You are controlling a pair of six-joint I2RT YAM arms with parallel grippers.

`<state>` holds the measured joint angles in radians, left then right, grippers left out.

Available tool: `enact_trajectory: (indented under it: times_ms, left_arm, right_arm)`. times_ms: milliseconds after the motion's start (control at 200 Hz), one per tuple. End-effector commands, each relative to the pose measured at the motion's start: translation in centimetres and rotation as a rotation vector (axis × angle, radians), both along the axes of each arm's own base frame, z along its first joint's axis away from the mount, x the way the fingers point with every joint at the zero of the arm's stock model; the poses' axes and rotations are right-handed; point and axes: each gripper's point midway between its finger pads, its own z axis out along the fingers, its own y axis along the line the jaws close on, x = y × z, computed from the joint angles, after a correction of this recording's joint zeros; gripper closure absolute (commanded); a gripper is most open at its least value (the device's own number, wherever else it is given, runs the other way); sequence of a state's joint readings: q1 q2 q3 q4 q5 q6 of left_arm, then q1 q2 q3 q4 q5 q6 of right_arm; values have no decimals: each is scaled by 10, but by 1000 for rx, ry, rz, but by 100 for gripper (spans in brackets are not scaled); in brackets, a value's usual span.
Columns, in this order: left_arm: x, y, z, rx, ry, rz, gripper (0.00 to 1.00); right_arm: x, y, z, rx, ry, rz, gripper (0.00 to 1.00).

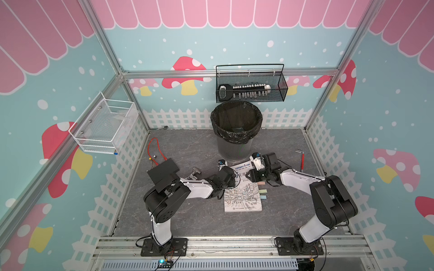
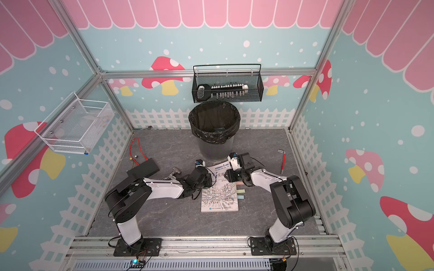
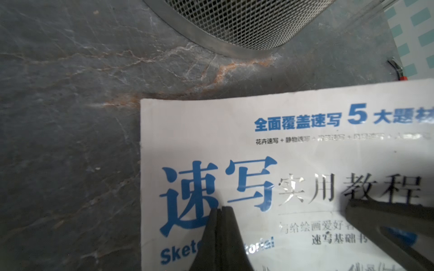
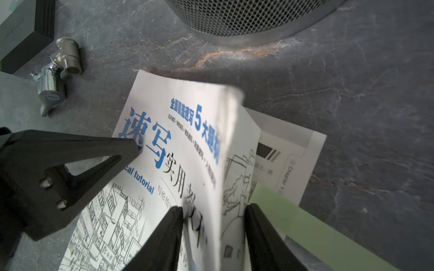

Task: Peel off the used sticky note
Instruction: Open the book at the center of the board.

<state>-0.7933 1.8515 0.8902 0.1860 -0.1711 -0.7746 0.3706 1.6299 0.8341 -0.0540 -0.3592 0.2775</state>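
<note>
The left fingers, together, are pinning the book; the right fingers, apart, are straddling its lifted cover. They should be closing on the green sticky note alone.

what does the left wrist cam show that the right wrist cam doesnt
Left wrist only: a red-handled tool.
Right wrist only: the valve, black box, green note and inner pages under the lifted cover, with the open right gripper astride its edge.
Both: the cover's title, the bin, and the shut left gripper on the cover.
</note>
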Motion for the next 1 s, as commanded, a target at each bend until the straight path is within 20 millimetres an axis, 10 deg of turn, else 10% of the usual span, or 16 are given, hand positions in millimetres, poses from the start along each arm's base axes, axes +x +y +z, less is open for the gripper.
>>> enact_trajectory:
  times_ms: [0,495,996]
  left_arm:
    - [-54,61,-87,269,277,5,100]
    - [-56,62,-86,266,277,6,100]
    - [-55,61,-86,263,276,5,100]
  right_arm:
    - [-7,12,-3,24,15,51,51]
    - [-28,-7,-35,-45,68,-2,50]
    - [-59,-6,-25,51,89,6,50]
